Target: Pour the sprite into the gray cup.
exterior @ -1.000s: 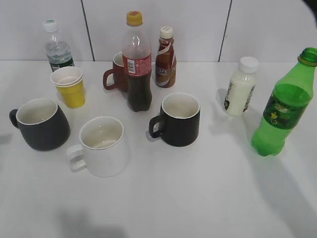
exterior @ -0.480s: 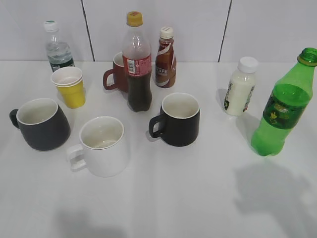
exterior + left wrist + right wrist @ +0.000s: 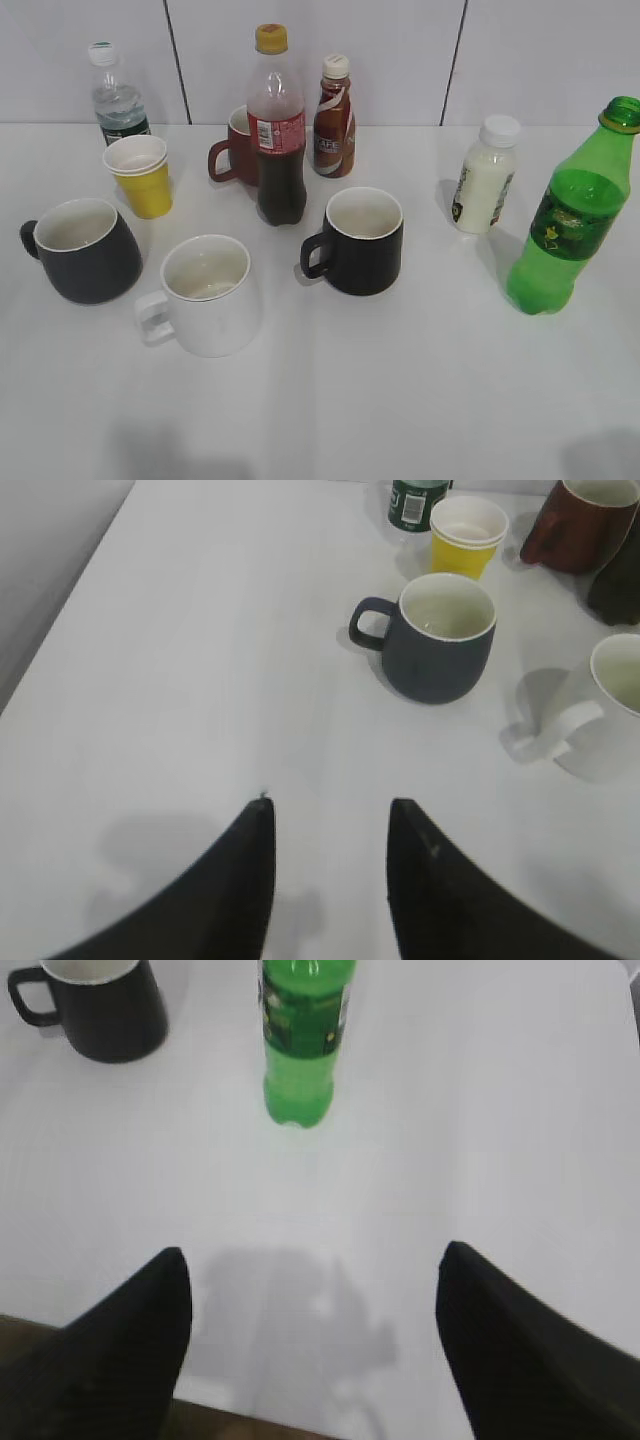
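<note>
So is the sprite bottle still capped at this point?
Capped, it seems: the sprite stands upright and its neck ends in a green cap in the exterior view. The right wrist view cuts off its top.

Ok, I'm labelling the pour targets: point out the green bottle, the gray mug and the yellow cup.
green bottle [image 3: 570, 225]: exterior view, on its label.
gray mug [image 3: 440, 658]: left wrist view, on its outer wall.
yellow cup [image 3: 146, 190]: exterior view, on its side.

On the table [image 3: 400, 400], the gray cup [image 3: 82, 250] stands far left, the sprite [image 3: 572, 215] far right, well apart. Between them, front to back: the white mug [image 3: 205, 295] and black mug [image 3: 360, 240], then the cola bottle [image 3: 277, 130]. The paper cups [image 3: 140, 175] stand just behind the gray cup.
</note>
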Available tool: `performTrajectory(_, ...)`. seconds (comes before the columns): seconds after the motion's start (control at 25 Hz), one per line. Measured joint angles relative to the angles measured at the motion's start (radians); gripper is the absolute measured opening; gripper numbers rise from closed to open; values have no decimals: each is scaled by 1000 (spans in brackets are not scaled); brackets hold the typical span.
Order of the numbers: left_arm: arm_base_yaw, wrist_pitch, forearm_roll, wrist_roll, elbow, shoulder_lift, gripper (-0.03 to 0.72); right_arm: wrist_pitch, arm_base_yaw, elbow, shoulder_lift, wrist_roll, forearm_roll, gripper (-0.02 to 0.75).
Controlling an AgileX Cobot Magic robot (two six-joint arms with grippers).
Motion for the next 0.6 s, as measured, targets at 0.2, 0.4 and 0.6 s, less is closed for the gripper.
performTrajectory(0.2, -1, -61, 2, 33, 38, -4, 281, -63, 0, 66, -70, 4, -7, 566)
performTrajectory(0.4, -1, -70, 0, 39, 39, -4, 251, -71, 0, 68, -70, 7, -5, 565)
performTrajectory(0.6, -1, -71, 0, 40, 39, -4, 241, -71, 0, 68, -70, 7, 0, 565)
